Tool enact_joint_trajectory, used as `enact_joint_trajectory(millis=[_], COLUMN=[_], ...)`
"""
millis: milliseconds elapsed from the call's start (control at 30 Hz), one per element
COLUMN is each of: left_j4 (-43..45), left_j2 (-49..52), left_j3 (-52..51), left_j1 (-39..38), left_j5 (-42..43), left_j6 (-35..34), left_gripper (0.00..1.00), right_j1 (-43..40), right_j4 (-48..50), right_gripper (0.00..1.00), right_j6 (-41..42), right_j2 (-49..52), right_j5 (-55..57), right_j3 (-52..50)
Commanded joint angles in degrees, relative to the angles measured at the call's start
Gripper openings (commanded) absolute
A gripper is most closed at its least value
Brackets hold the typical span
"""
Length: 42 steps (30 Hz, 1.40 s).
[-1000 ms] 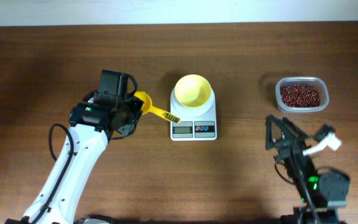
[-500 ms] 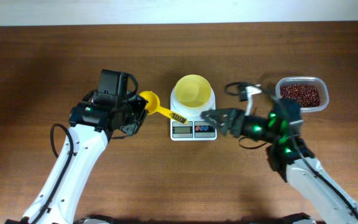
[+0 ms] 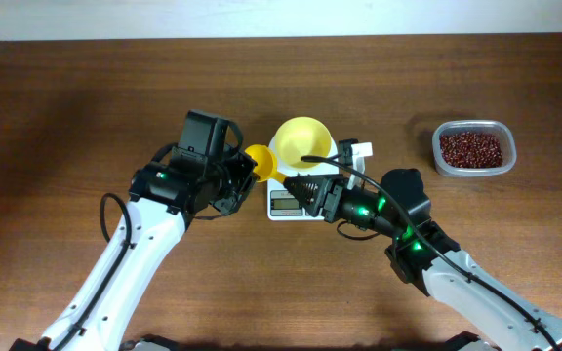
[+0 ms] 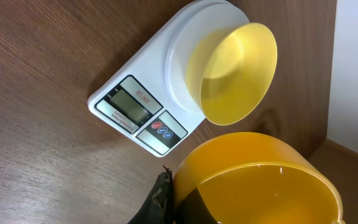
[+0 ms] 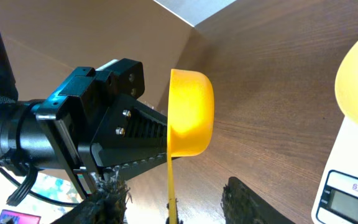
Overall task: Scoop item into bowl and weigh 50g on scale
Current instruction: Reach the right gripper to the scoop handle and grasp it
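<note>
The pale-yellow bowl (image 3: pixel 303 141) stands empty on the white scale (image 3: pixel 279 206) at mid-table. My left gripper (image 3: pixel 247 168) is shut on the rim of a yellow scoop's cup (image 4: pixel 260 180), just left of the bowl. The scoop's thin handle (image 5: pixel 170 186) runs between the fingers (image 5: pixel 253 202) of my right gripper (image 5: pixel 176 205). These stand apart on either side of it with gaps, so that gripper is open. The red-brown beans (image 3: pixel 471 148) lie in a clear tub at the right. The scoop's cup is empty.
The clear tub (image 3: pixel 504 156) sits right of the scale, behind my right arm. My right arm crosses over the scale's front edge and hides part of its display. The table's back edge meets a pale wall.
My right arm swung from the front right over to the scale, and its jaws narrowed around the scoop handle. The left arm carried the scoop rightward toward the bowl.
</note>
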Motion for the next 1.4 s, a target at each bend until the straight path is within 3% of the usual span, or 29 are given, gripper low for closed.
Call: enact_joint_trajectory(millis=[0, 433, 667, 1367], left_j4=[0.13, 1.88, 1.84, 1.77], left_j2=[-0.52, -0.52, -0.52, -0.52], left_j3=[0.68, 0.68, 0.68, 0.68], left_j1=[-0.17, -2.43, -2.58, -2.58], left_j5=[-0.81, -0.85, -0.85, -0.83], left_j6=[-0.83, -0.81, -0.79, -0.79], left_gripper=[0.0, 0.0, 0.0, 0.0], right_j1=[0.37, 0.37, 0.37, 0.37], right_j4=[0.28, 0.28, 0.28, 0.28], right_gripper=[0.49, 0.43, 0.3, 0.15], right_j6=[-0.61, 2.47, 2.91, 4.39], right_j2=[0.2, 0.2, 0.2, 0.2], right_j5=[1.18, 1.16, 1.14, -1.92], right_j3=[0.92, 0.92, 0.92, 0.92])
